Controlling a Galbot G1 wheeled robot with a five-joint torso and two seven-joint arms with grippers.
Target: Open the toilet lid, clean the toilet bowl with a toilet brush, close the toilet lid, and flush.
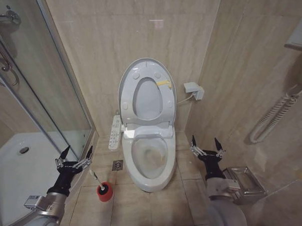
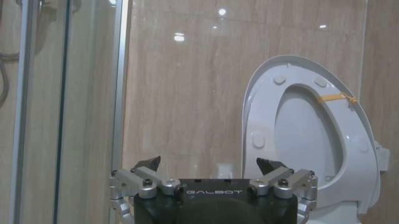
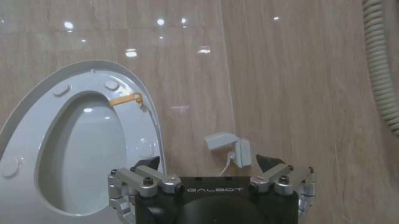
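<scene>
— Beige tiled bathroom, tiled floor [image 1: 145, 208], glass shower enclosure [image 1: 34, 88] on the left of the frame. Lower left, the left gripper [image 1: 73, 161] hovers with its fingers spread wide, holding nothing.

— And just right of it, low on the floor?

— That's the toilet brush [image 1: 95, 179], slim white handle leaning out of its red holder [image 1: 105, 192]. Looks light and stiff; smooth plastic, so probably slippery. I'd pinch the handle near its upper end, where it stands free of the cup.

— Centre frame?

— Toilet bowl [image 1: 153, 177] open, the toilet lid [image 1: 127, 76] and seat both upright against the wall. Glossy, hinged, light; push it by the rim when closing.

— Far side?

— Lower right, the right gripper [image 1: 206, 145], fingers likewise wide apart, empty, waiting beside the bowl.
</scene>
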